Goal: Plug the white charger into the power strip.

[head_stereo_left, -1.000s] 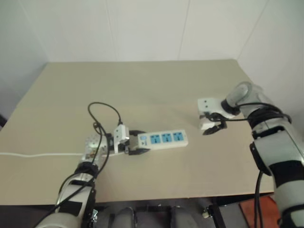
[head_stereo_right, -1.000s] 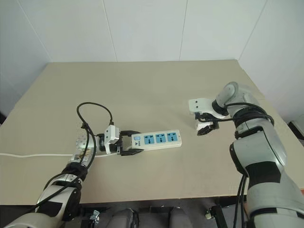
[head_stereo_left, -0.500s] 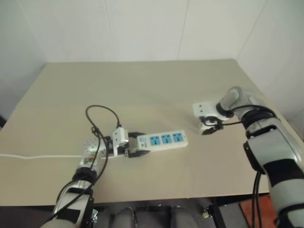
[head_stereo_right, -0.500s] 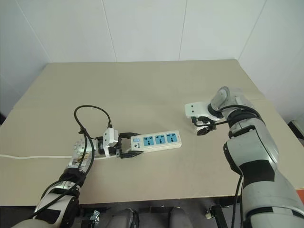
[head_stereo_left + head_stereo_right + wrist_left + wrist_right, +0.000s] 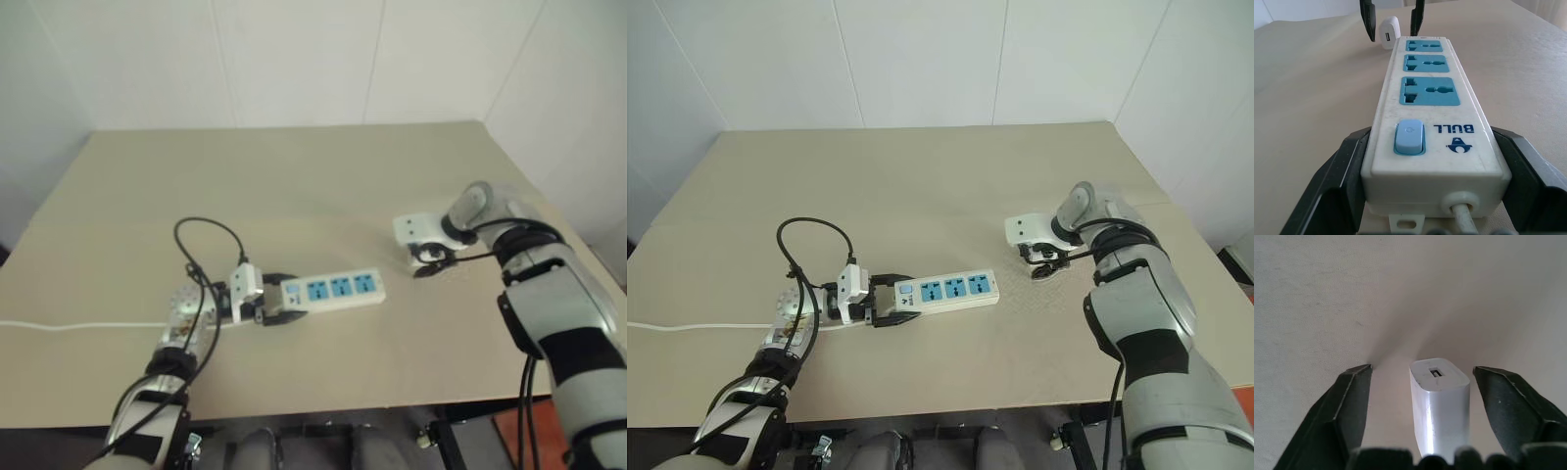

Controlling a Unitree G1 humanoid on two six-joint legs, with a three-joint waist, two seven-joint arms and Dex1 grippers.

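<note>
Both tools work the table: left tool clamps the power strip, right tool straddles the white charger, fingers apart.

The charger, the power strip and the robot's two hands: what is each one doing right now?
white charger: lying on the table, not plugged in, between the right hand's fingers with gaps on both sides.
power strip: flat on the table, all three blue sockets empty, switch end gripped.
left hand: shut on the power strip's switch end.
right hand: open around the charger, not yet gripping it.
</note>
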